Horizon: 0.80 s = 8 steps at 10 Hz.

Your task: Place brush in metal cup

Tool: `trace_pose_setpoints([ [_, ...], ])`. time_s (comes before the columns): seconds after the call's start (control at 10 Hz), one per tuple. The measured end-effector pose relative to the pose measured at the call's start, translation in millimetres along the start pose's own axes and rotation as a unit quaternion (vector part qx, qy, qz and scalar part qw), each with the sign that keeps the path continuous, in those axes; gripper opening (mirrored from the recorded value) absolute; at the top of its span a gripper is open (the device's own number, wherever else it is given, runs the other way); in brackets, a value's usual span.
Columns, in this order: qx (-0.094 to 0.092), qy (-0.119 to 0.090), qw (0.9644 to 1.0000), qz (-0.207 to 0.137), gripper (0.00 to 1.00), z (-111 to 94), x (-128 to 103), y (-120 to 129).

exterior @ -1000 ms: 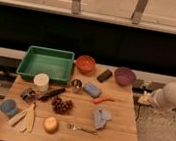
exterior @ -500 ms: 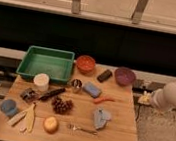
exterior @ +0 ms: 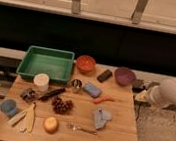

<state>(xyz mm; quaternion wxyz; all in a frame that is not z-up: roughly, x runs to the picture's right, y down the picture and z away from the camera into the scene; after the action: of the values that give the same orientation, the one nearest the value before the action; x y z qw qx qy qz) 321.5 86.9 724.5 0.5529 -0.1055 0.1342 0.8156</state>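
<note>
Nothing on the bench [exterior: 115,140] has shifted since the earlier frames, but the white arm has moved slightly left at the view's right side. The pincer [exterior: 141,94] hangs at the arm's tip, just off the bench's right edge and level with its middle row of things. Whether it is apart or together I cannot tell; it appears to carry nothing.

The brush [exterior: 52,93] lies flat on the bench's left half, well apart from the pincer, in front of the green tray [exterior: 49,53] and just beside the white cup [exterior: 41,81]. Its long axis runs on a diagonal: the greyish head points to the view's lower left, and the black handle rises to the upper right. The handle's end stops just short of the metal cup [exterior: 76,86], which stands upright between the brush and a blue block [exterior: 92,89].

So the task looks unstarted. Judging from this layout, the pincer must cross most of the bench, passing over the blue block and the cup, before it reaches the handle. The carry that follows should be short. A bunch of grapes [exterior: 61,104] lies just in front of the handle and could crowd the grasp.
</note>
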Motion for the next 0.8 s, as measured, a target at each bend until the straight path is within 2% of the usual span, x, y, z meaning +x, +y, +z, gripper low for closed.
trace_pose_setpoints([
  [0.3, -0.017, 0.007, 0.9989, -0.043, 0.61, 6, -1, 43],
  [0.5, -0.039, 0.017, 0.9954, -0.086, 0.61, 12, 6, 90],
  [0.6, -0.049, 0.024, 0.9925, -0.109, 0.61, 16, 12, 116],
  [0.8, -0.073, 0.041, 0.9828, -0.165, 0.61, 22, 30, 167],
])
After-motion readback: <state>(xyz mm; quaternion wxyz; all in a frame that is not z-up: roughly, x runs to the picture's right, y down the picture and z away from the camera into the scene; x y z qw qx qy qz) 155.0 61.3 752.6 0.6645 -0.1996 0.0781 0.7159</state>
